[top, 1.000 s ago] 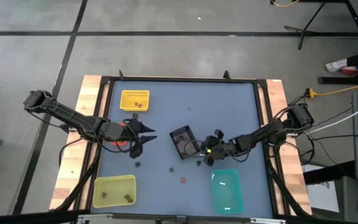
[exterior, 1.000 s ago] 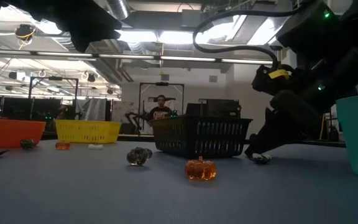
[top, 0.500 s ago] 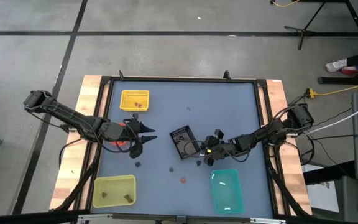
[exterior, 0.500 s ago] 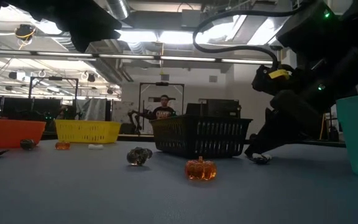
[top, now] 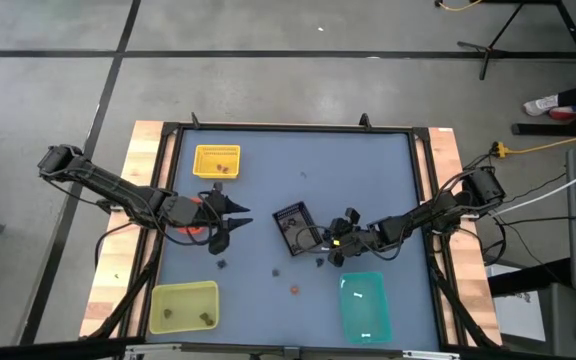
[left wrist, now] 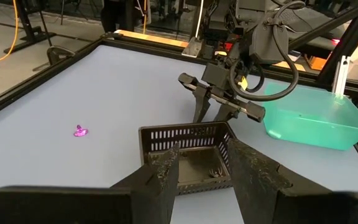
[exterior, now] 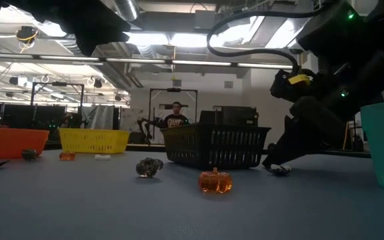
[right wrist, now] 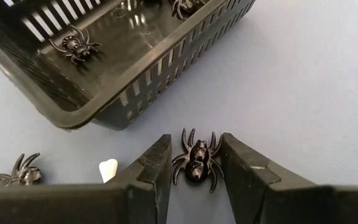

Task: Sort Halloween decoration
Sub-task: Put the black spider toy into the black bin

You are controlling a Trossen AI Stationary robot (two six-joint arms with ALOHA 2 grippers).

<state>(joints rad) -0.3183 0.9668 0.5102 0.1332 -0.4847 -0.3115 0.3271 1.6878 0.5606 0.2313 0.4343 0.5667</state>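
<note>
black spider between jaws, beside black tray

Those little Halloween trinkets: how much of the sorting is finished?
Partly done. Spiders already lie in the black basket, and small pieces sit in the yellow tray and yellow-green tray. Right now the right gripper has its fingers either side of a black spider on the mat. Left: an orange pumpkin, another spider and a white piece.

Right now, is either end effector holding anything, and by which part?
The right end effector straddles a black spider on the table, fingers beside its legs; whether it grips cannot be told. The left end effector holds nothing.
</note>
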